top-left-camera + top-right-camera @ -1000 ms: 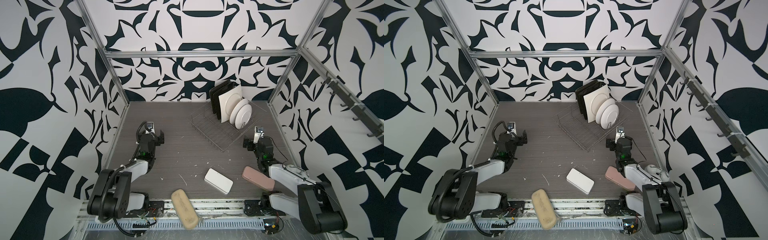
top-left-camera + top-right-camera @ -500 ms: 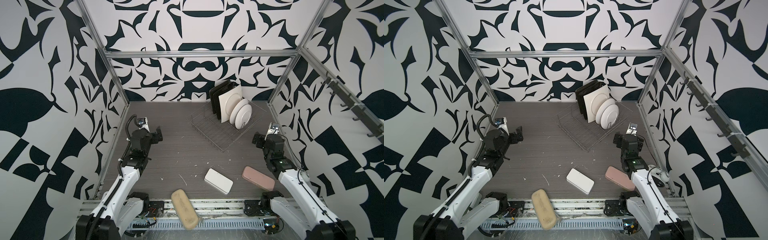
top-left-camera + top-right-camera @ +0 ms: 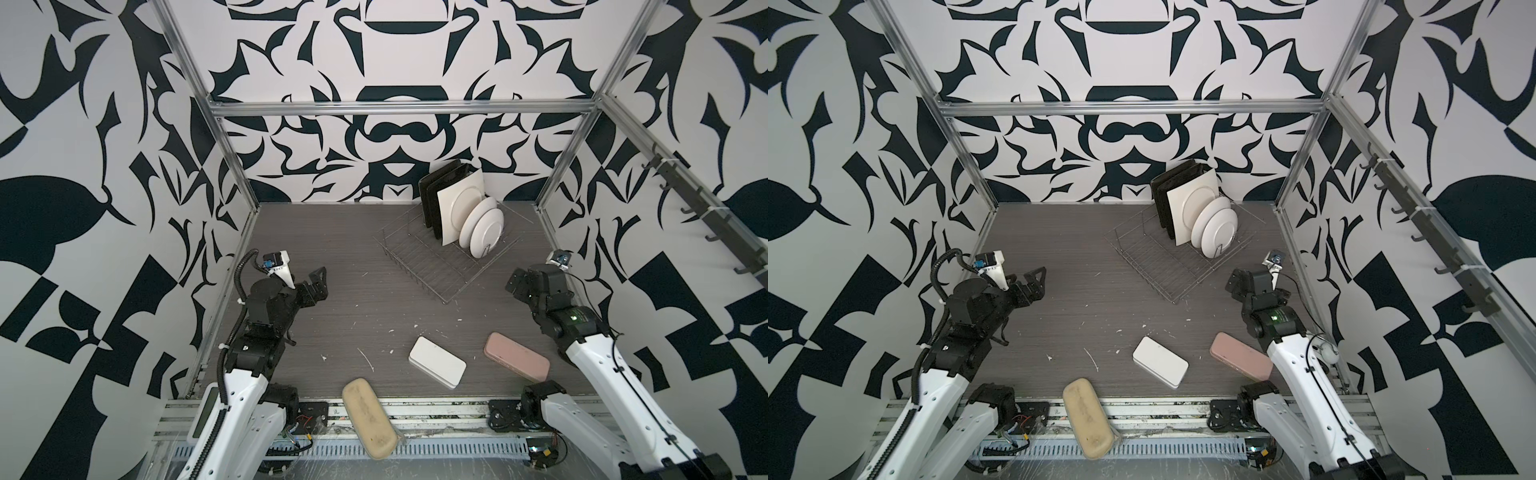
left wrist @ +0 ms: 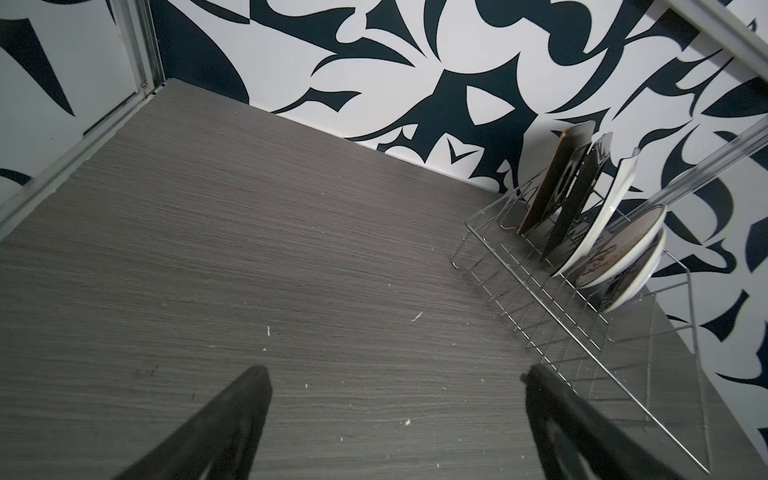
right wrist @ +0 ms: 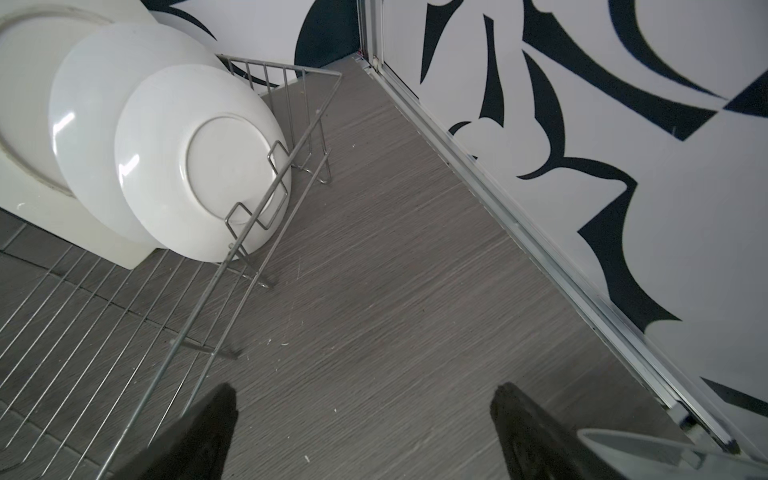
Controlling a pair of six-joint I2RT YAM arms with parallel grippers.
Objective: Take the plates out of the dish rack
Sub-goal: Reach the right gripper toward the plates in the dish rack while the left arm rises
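In both top views the silver wire dish rack (image 3: 428,270) sits at the back right of the grey wood-grain counter (image 3: 332,232). All five plates (image 3: 465,208) stand on edge at its far end. The left gripper (image 3: 316,284) and right gripper (image 3: 514,284) hover wide open, holding nothing.

In the left wrist view the plates lean close together, so we should take the outermost one first.

In the right wrist view the front round white plate (image 5: 199,166) stands behind a raised wire side (image 5: 249,224), apparently resting against it. We judge the right gripper should pinch its upper rim and lift straight up before drawing away.
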